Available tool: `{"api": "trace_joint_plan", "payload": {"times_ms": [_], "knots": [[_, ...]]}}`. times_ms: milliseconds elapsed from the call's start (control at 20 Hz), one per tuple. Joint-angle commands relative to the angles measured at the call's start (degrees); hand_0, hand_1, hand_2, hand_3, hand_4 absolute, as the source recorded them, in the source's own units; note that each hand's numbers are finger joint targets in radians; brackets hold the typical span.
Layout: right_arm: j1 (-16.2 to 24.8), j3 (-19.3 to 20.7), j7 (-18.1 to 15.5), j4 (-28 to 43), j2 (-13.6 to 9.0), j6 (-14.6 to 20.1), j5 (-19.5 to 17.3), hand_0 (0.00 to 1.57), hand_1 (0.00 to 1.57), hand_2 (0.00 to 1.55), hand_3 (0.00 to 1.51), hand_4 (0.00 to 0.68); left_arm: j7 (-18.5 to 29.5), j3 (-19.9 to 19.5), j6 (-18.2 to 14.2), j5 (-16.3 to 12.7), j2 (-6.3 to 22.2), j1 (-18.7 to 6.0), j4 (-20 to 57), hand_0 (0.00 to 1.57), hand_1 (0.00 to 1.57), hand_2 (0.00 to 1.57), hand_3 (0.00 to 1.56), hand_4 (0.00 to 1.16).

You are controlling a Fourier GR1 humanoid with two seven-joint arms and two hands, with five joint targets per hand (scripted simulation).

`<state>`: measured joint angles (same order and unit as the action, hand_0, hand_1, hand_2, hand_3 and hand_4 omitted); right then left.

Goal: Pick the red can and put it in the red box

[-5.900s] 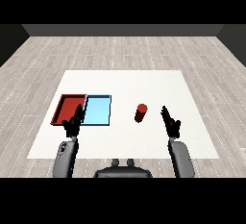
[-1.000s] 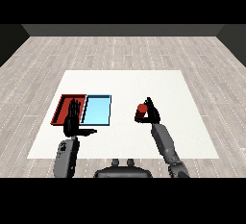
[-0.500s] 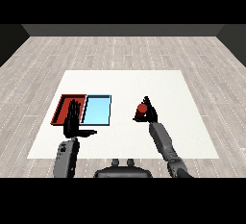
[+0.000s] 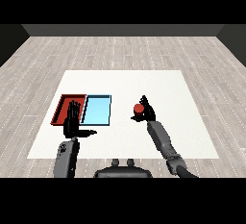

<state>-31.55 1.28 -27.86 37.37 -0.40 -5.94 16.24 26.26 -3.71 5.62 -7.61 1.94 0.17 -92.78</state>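
Covering grey plank floor [image 4: 120, 50], white table [image 4: 125, 81].

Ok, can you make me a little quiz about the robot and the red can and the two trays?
1. True or false: the red can is lying inside the red tray.
2. Which hand has its fingers curled round the can?
A. the left hand
B. the right hand
C. both hands
3. Fill the gap: the tray right beside the red one, on the side nearer the can, is the light ____ tray.

Key
1. False. The can is out over the white table, well to the right of both trays.
2. B. The left hand is open, fingers straight, by the red tray.
3. Blue.
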Motion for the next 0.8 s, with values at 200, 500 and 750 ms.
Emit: {"api": "trace_joint_plan", "payload": {"times_ms": [200, 500, 750], "knots": [[-4.5, -5.0, 3.0, -3.1, 0.4, 5.7, 4.6, 0.00, 0.00, 0.00, 0.00, 0.000, -3.4, 0.3, 0.2, -1.4, 0.2, 1.8, -4.5, 0.00, 0.00, 0.00, 0.00, 0.00], [-6.3, -2.2, -0.9, -8.5, 0.4, 9.3, -0.5, 1.40, 1.40, 1.41, 1.37, 0.293, -1.4, 0.9, -0.3, 0.1, -0.3, 1.7, -3.5, 0.00, 0.00, 0.00, 0.00, 0.00], [-6.7, -1.7, 0.4, -10.3, 0.3, 11.9, -3.1, 1.53, 1.53, 1.48, 1.43, 0.573, -0.2, 0.4, -1.2, 1.1, -0.4, -0.9, 0.4, 0.00, 0.00, 0.00, 0.00, 0.00]]}}
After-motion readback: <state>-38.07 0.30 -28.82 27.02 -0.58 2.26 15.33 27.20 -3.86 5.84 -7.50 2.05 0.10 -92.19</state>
